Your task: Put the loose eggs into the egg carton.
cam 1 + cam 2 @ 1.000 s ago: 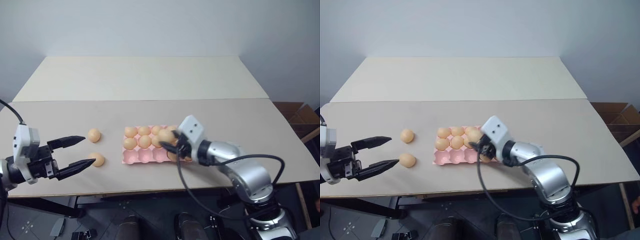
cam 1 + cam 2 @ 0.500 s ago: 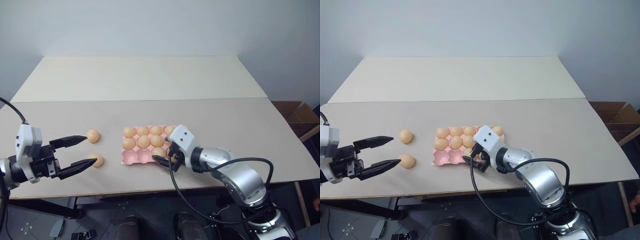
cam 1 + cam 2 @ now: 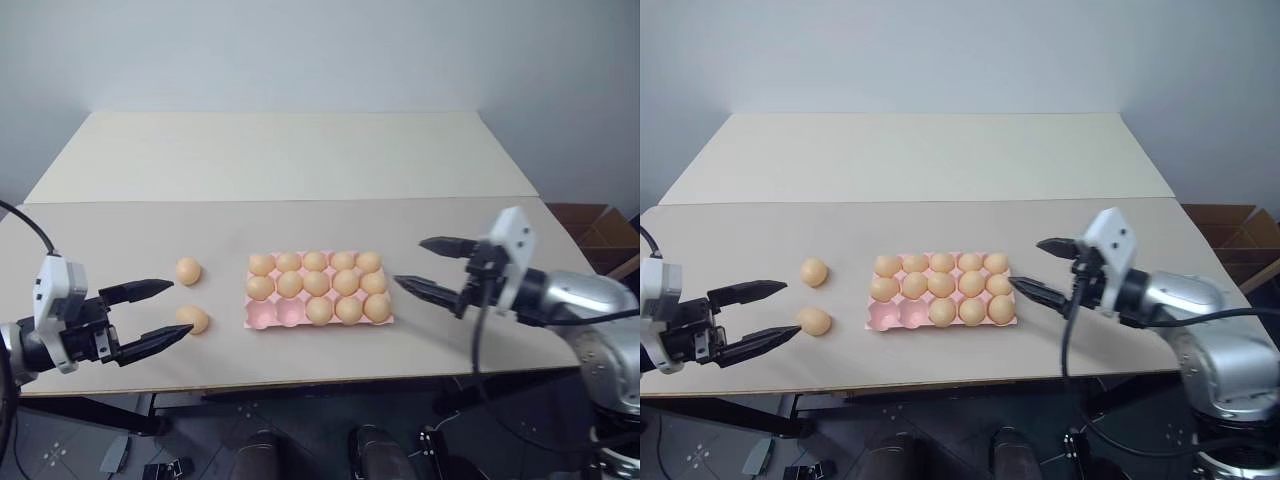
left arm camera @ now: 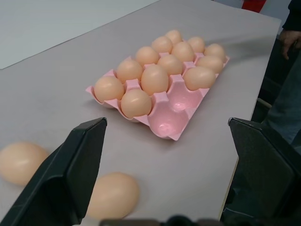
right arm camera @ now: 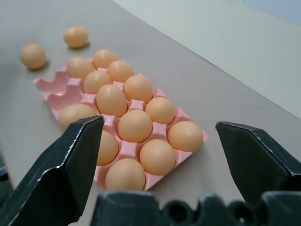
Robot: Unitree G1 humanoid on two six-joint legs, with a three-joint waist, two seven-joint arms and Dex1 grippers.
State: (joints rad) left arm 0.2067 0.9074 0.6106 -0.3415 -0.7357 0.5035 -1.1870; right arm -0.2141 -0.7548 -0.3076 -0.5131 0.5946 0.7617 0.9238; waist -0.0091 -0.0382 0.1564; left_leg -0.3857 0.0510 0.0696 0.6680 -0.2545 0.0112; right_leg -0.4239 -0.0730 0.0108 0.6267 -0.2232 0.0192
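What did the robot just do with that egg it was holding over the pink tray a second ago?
The right gripper lowered its egg into a front-row cup of the egg carton, let go and pulled away to the right, where it now stands open. The carton holds one egg more, and two front cups remain empty. The left gripper stayed open by the two loose eggs, which have not moved.

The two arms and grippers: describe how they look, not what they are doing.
Each gripper, left and right, has two black tapered fingers on a black base with a white block behind it. The right arm is rounded silver metal. Black cables loop along both arms.
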